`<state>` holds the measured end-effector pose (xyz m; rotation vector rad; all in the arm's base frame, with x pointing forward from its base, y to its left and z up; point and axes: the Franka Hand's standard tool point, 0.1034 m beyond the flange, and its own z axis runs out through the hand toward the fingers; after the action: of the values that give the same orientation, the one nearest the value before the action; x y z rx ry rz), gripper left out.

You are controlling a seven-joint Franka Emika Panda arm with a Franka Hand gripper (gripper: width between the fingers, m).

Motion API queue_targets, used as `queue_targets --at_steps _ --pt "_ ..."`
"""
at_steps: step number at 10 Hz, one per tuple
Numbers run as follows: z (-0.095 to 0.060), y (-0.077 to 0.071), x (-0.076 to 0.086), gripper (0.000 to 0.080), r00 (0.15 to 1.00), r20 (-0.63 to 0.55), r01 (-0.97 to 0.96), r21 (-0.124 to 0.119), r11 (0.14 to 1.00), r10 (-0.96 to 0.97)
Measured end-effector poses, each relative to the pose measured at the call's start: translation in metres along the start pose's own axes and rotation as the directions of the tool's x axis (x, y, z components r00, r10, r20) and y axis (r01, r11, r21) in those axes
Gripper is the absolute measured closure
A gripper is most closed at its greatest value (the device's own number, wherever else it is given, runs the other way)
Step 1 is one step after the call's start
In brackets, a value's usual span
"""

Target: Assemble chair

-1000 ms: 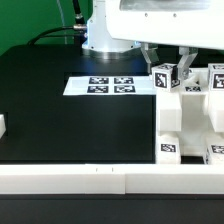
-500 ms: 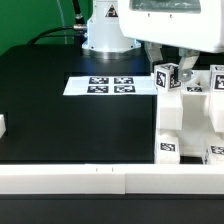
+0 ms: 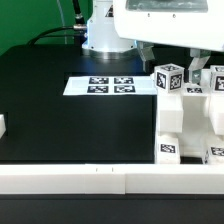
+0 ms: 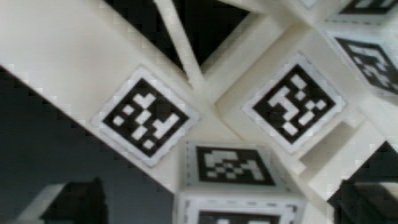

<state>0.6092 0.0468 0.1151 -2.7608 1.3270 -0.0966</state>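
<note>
The chair is a blocky white assembly with square tags, standing at the exterior view's right. A tagged cube-like end tops its near left corner. My gripper hangs just above the assembly's top, with its fingers on either side of that tagged end. In the wrist view, slanted white chair bars with tags fill the picture. A small tagged white part lies between my dark fingers, with a gap on each side. The gripper is open and holds nothing.
The marker board lies flat on the black table, left of the chair. A low white wall runs along the front edge. A small white block sits at the far left edge.
The arm has stayed over the chair's top. The tagged end on the near left corner now shows more fully.
</note>
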Motion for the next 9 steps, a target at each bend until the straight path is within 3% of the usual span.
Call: queue_targets --at_steps 4,6,9 --pt "0.0003 -0.0002 -0.0014 0.0151 0.952 -0.001 0.306 -0.008 0.952 -0.306" --pt "0.0005 -0.0007 -0.0026 0.0151 0.87 -0.007 0.492 -0.03 0.87 -0.493" --pt "0.0004 0.0003 -0.001 0.0151 0.653 0.003 0.756 -0.044 0.653 -0.757"
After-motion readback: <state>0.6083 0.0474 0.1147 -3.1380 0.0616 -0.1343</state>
